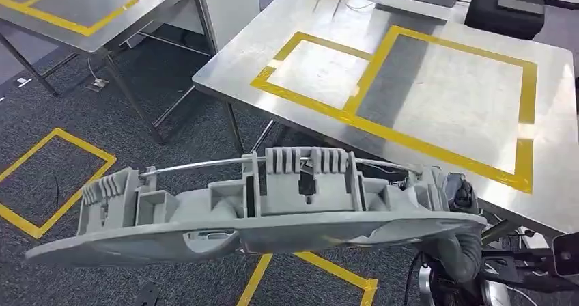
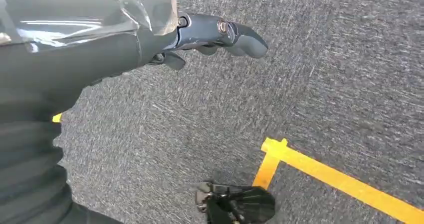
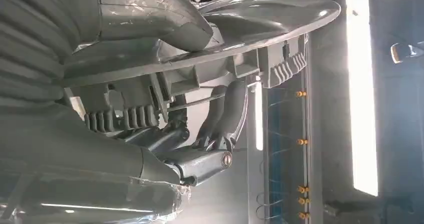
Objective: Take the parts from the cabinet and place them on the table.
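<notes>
A long grey plastic part (image 1: 259,203) with ribbed blocks and a thin metal rod along its top hangs in the air low in the head view, in front of the near table's corner. My right hand (image 1: 459,241) grips its right end, thumb on the flat flange and fingers (image 3: 225,119) curled under the ribbed body (image 3: 200,59). My left hand (image 2: 210,36) hangs over the grey carpet, fingers close together and holding nothing. The steel table (image 1: 437,94) with yellow taped rectangles stands ahead.
A second steel table (image 1: 89,12) stands at the far left. A black case (image 1: 505,12), a grey box and a cardboard box sit at the near table's far edge. Yellow tape squares mark the carpet (image 1: 54,176). Table legs stand between the tables.
</notes>
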{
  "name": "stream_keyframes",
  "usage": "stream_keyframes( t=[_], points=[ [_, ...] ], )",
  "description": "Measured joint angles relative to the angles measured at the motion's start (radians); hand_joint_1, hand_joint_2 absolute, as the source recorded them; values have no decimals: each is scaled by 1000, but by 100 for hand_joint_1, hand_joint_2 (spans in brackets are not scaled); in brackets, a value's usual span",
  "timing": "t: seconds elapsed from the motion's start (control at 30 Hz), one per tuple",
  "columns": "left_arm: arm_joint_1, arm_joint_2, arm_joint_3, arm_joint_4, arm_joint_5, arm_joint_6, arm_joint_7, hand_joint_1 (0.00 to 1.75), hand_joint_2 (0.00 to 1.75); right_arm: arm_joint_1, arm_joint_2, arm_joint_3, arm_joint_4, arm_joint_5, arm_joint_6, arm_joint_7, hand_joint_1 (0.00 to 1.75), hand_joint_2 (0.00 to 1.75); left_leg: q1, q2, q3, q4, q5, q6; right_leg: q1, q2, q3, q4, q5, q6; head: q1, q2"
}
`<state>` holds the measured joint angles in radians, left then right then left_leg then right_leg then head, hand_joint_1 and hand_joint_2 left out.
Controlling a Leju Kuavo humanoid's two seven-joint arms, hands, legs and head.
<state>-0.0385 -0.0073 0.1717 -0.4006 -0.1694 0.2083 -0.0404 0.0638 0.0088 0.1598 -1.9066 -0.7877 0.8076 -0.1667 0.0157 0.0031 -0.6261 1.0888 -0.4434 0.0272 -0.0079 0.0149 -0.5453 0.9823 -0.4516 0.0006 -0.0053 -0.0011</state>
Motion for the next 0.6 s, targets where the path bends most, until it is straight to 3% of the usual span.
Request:
stream_keyframes(
  t=[0.03, 0.07, 0.17, 0.2, 0.23, 0.27, 0.33, 0.37, 0.4, 0.43, 0.5, 0.53, 0.57, 0.6],
  points=[
    [-1, 1, 2, 0, 0, 0, -1, 0, 175, 0, 0, 0, -1, 0, -1, 0, 175, 175, -4, -5, 31, -69, 16, 14, -2, 1, 1, -1, -1, -1, 0, 0],
    [-2, 2, 4, 0, 0, -2, -1, 0, 175, 0, 0, 0, -2, 0, -2, 1, 175, 175, -9, -2, 38, -78, 4, 18, 10, 2, -4, 2, -3, 5, 3, 0],
    [-3, 2, 7, 0, -1, -3, -2, 0, 175, 3, 0, 0, -2, 0, -2, 1, 175, 175, -16, 0, 34, -83, 4, 22, 2, 2, -6, -3, -4, 17, 0, 0],
    [-3, 0, 7, 0, -3, -5, -2, 0, 175, 4, 0, -1, -7, 0, -2, 2, 175, 175, -5, 0, 48, -105, 15, 26, 9, 1, -7, 0, -10, 24, 0, 0],
    [-3, -3, 7, 0, -4, -7, -4, 0, 175, 4, -1, -1, -8, 0, -2, 2, 175, 175, -6, 3, 58, -116, 17, 29, 6, -3, -16, 24, -22, 24, 2, 0],
    [-5, -3, 7, 0, -6, -8, -5, 0, 175, 0, -1, -1, -8, 0, -2, 2, 175, 175, -4, 3, 61, -118, 18, 34, 3, -3, -45, 82, -48, 19, 4, 0],
    [-6, -6, 7, 0, -7, -10, -5, 0, 175, 3, -1, -2, -8, -2, -2, 2, 175, 175, -5, 3, 61, -118, 16, 35, -4, -3, -137, 249, -106, 17, 3, 0],
    [-6, -7, 7, 0, -7, -11, -5, 0, 175, 6, -2, -3, -8, -1, -2, 3, 175, 175, -5, 3, 61, -117, 14, 35, -6, -3, -177, 316, -122, 23, 3, 0],
    [-5, -8, 7, 0, -7, -11, -5, 0, 175, 7, -3, -5, -8, -1, -2, 3, 175, 175, -5, 2, 62, -117, 12, 33, -11, -4, -191, 327, -114, 33, 4, 0],
    [-5, -9, 7, 0, -7, -12, -5, 0, 175, 7, -4, -5, -8, -1, -2, 3, 175, 175, -4, 1, 66, -116, 9, 30, -17, -5, -176, 284, -86, 47, 4, 0],
    [-5, -13, 7, 0, -7, -12, -5, 0, 175, 7, -5, -5, -8, -2, -2, 3, 175, 175, 0, -3, 74, -109, -1, 19, -26, -12, -95, 105, -4, 74, 4, 0],
    [-5, -13, 7, 0, -7, -12, -5, 0, 175, 7, -5, -5, -8, -2, -2, 3, 175, 175, -1, -3, 75, -102, -11, 10, -31, -23, -54, 17, 28, 81, 5, 0],
    [-5, -10, 8, 0, -7, -12, -5, 0, 175, 7, -5, -5, -7, -1, -2, 3, 175, 175, -11, -4, 72, -94, -22, 1, -23, -26, -46, 16, 20, 68, 6, 0],
    [-5, -10, 8, 0, -7, -12, -5, 0, 175, 8, -5, -6, -8, -1, -2, 3, 175, 175, -10, -4, 72, -92, -25, -4, -24, -18, -48, 16, 18, 51, 2, 0]
  ],
)
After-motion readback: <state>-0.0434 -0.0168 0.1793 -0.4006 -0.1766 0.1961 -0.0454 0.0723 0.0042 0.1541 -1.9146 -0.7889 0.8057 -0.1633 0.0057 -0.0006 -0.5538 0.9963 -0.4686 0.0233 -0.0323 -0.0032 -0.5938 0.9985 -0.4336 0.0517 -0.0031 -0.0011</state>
